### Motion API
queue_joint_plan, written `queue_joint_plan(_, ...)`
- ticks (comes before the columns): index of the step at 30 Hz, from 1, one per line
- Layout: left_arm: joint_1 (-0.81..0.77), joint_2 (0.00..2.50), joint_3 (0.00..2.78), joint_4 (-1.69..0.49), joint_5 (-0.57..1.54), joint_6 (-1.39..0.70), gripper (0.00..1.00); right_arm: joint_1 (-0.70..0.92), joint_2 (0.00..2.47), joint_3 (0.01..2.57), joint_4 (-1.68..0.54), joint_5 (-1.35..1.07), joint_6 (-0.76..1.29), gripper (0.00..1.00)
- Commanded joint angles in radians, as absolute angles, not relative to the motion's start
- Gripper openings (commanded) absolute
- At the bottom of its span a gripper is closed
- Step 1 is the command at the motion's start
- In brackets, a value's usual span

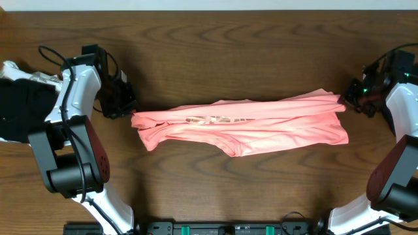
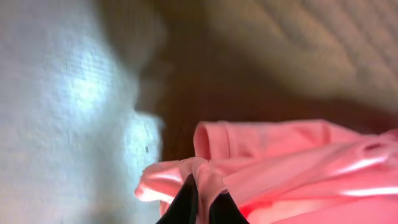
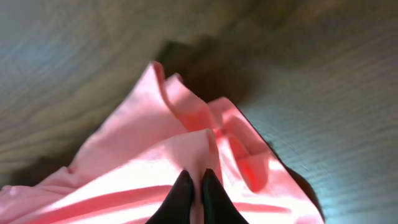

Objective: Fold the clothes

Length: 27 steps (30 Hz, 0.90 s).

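Observation:
The clothes [image 1: 248, 125], a salmon-pink T-shirt, lie stretched in a long band across the wooden table, with a strip of metallic lettering [image 1: 212, 119] showing in a fold. My left gripper [image 1: 128, 108] is at its left end, shut on a pinch of pink fabric [image 2: 202, 171] that rises between the black fingertips [image 2: 185, 202]. My right gripper [image 1: 348, 102] is at the right end, its two dark fingers [image 3: 179, 199] close together with a fold of the shirt [image 3: 186, 149] between them. Both ends are bunched at the grippers.
The brown wooden table [image 1: 215, 46] surrounds the shirt on all sides. A black and white object [image 1: 16, 98] sits at the far left edge behind the left arm. The arm bases [image 1: 222, 228] stand along the near edge.

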<state>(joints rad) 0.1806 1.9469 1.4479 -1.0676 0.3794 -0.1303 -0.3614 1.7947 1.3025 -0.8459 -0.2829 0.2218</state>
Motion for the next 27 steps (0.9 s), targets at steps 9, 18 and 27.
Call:
queue_joint_plan(9, 0.191, 1.92, 1.451, -1.156, 0.419, -0.131, 0.06, -0.376, 1.773, 1.314, -0.944, -0.165, 0.2, 0.18)
queue_joint_plan(18, 0.191, 1.921, 1.451, -1.227, 0.407, -0.131, 0.11, -0.374, 1.773, 1.314, -0.949, -0.172, 0.2, 0.05)
queue_joint_plan(27, 0.191, 1.921, 1.444, -1.23, 0.407, -0.131, 0.12, -0.318, 1.773, 1.314, -0.886, -0.633, -0.047, 0.02)
